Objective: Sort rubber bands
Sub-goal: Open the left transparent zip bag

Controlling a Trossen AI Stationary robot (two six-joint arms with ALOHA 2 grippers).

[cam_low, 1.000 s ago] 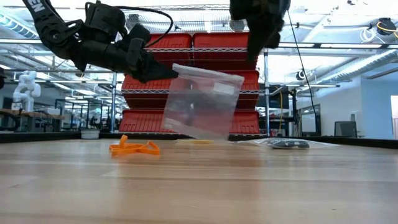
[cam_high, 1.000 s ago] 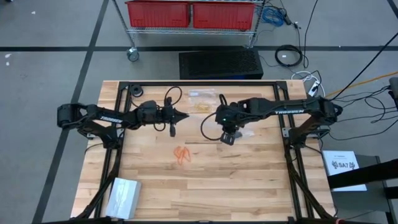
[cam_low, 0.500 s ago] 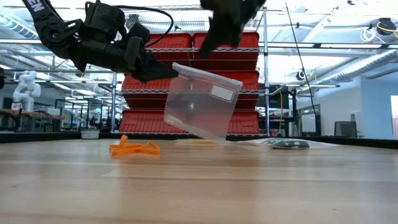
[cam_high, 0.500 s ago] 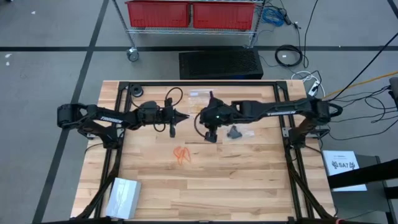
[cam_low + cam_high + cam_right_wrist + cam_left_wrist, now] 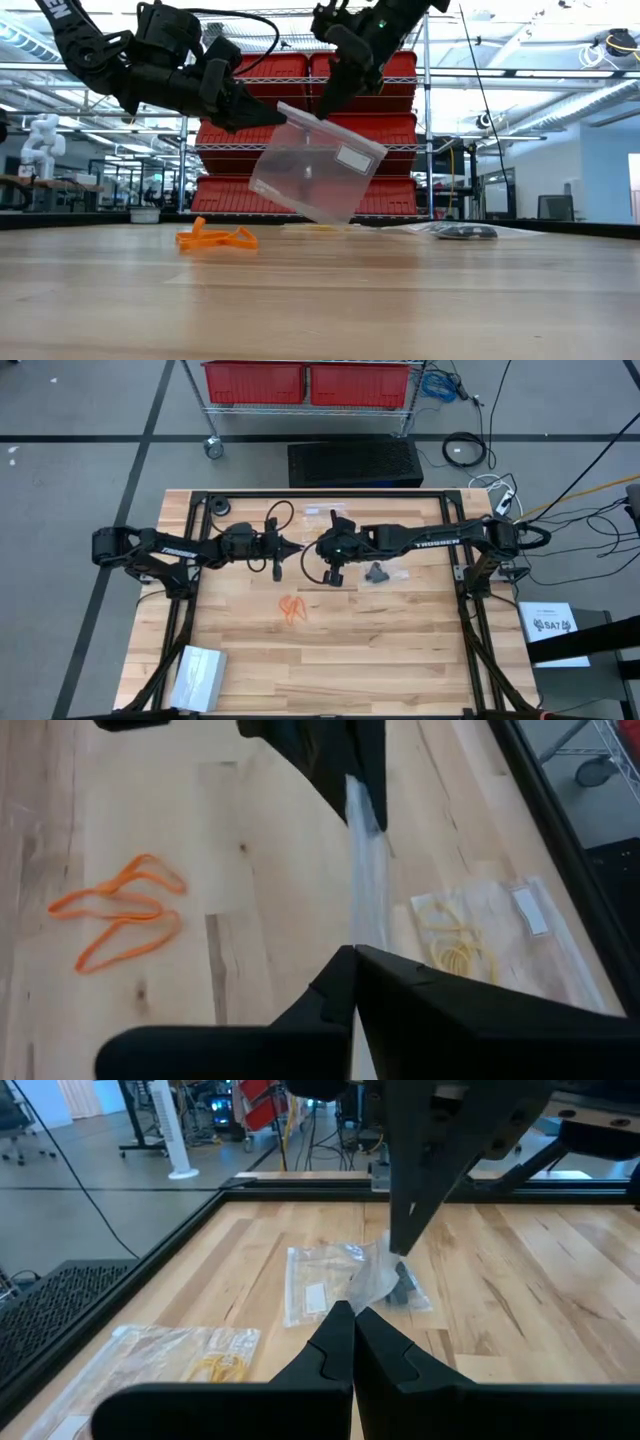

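A clear plastic bag (image 5: 315, 170) with a white label hangs tilted above the table's middle, between my two grippers. My left gripper (image 5: 278, 116) is shut on it, and so is my right gripper (image 5: 322, 108), just to its right. Orange rubber bands (image 5: 292, 608) lie loose on the wood nearer the front; they also show in the low view (image 5: 215, 238) and the right wrist view (image 5: 120, 910). Yellowish bands (image 5: 450, 948) lie inside a flat clear bag at the far side. Black bands (image 5: 377, 572) lie in another bag right of centre. My left gripper pinches the bag's top edge at its left corner (image 5: 285, 112) between its two fingers, coming level from the table's left. The bag hangs below, clear of the table. My right gripper pinches the same top edge (image 5: 358, 925) a little farther along, slanting down from the right. The edge runs straight between the two grippers.
The black bands' bag (image 5: 405, 1285) is flat and clear, with a label. A white packet (image 5: 198, 675) lies at the near left corner. A black frame rail (image 5: 330, 494) runs along the table's far edge. Red bins (image 5: 310, 380) stand beyond it.
My right gripper has gone toward the table's left, from above the black bands' bag to the hanging bag's top edge beside my left gripper. The bag has tipped, its lower end swinging a little toward the left.
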